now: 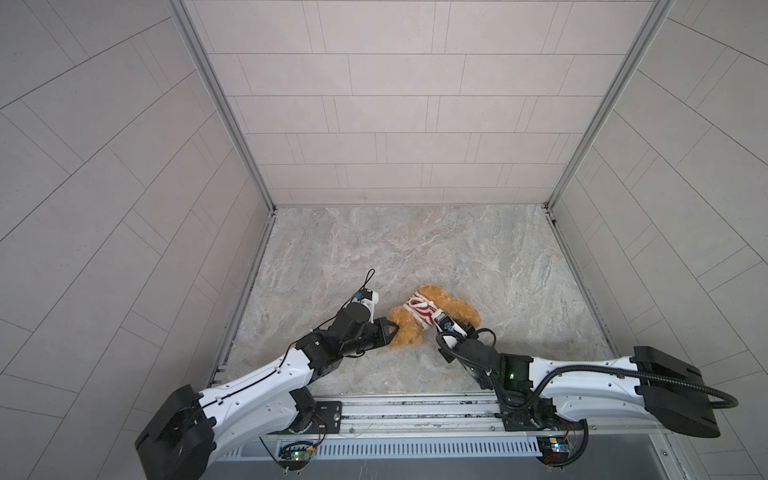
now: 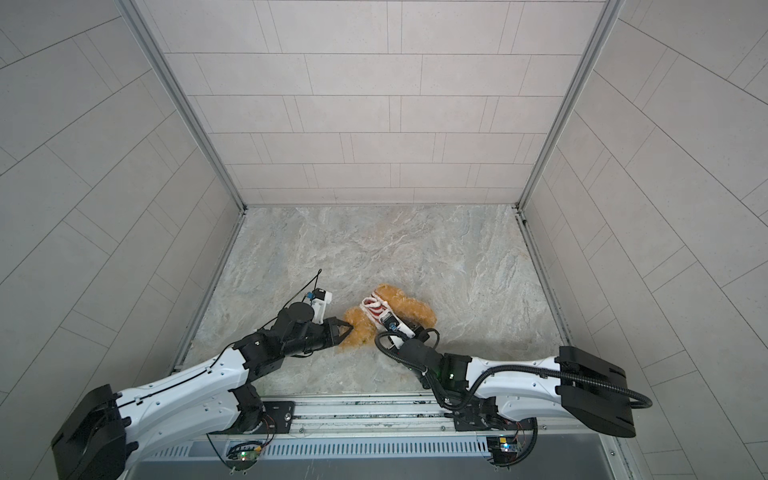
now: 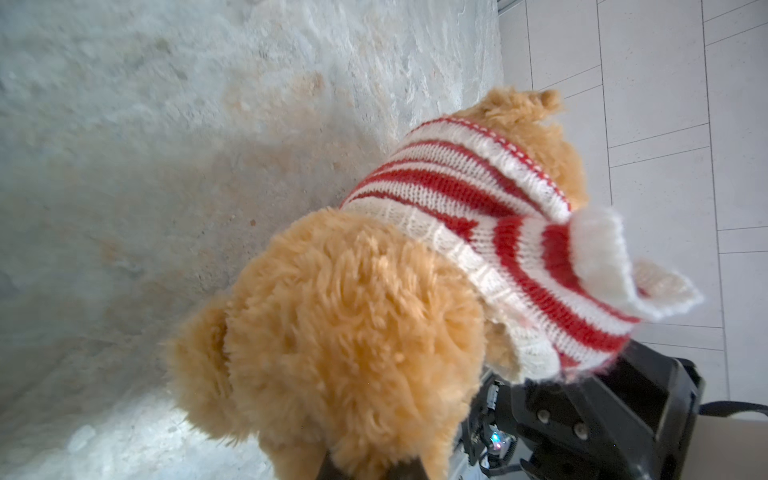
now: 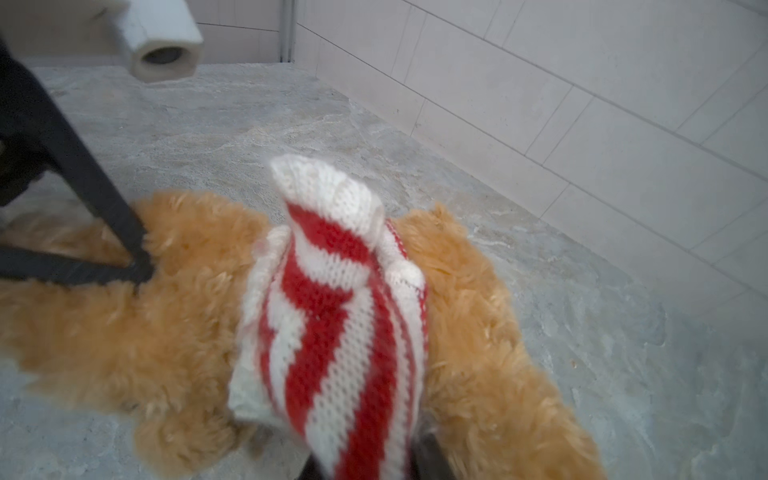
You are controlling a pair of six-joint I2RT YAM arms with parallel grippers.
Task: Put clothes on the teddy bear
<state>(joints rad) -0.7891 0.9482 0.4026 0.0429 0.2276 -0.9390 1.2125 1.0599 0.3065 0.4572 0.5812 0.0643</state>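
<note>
My left claw [image 4: 139, 266] is pinched shut on fur of the teddy bear [image 1: 409, 330], which lies on the surface [image 1: 415, 249] between both claws. The right claw [image 4: 365, 465] straddles the sweater [image 1: 419, 309]; I cannot tell its grip. Risk, I judge: the fur pinch slips and the sweater bunches.

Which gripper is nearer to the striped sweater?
Right. The right gripper is at the sweater, with the knit between its jaws. The left gripper pinches fur on the bear, apart from the sweater.
</note>
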